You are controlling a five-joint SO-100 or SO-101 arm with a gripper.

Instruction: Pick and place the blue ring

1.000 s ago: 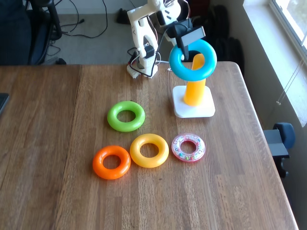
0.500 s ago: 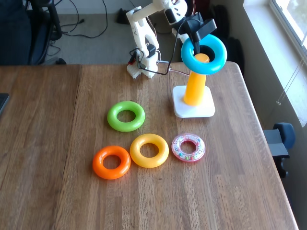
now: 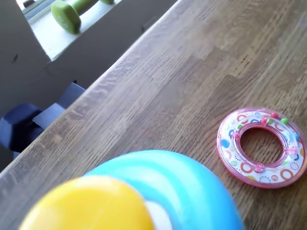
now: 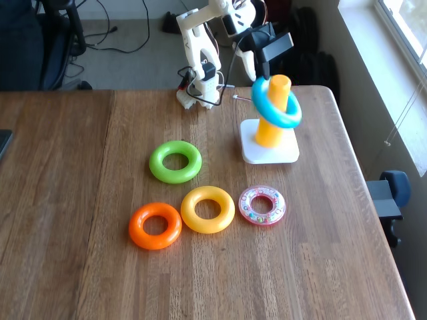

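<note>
**Blue ring tilts around the peg**

Wrist view: The blue ring (image 3: pixel 192 191) fills the near edge, curving around the yellow peg (image 3: pixel 86 203) top at lower left. To its right, apart from it, the pink patterned ring (image 3: pixel 263 146) lies flat on the wooden table (image 3: pixel 192 72). Bare wood runs far and left to the table edge; beyond it are a dark blue object (image 3: pixel 21 122) and a green dumbbell (image 3: pixel 67 14) on a sill. The claw's fingers cannot be made out here.

Fixed view: The blue ring (image 4: pixel 275 104) hangs tilted around the peg (image 4: pixel 272 113), partway down, above the white base (image 4: pixel 269 151) near the table's (image 4: pixel 67 200) far right corner. The gripper (image 4: pixel 261 70) sits at the ring's far upper rim; whether it grips or has let go cannot be told. The green ring (image 4: pixel 175 161), yellow ring (image 4: pixel 207 209), orange ring (image 4: pixel 155 225) and pink ring (image 4: pixel 262 205) lie nearer, well clear of the base, with open wood left and near. Half a second ago the ring was level at the peg's top; it now sits lower and slanted.
</note>
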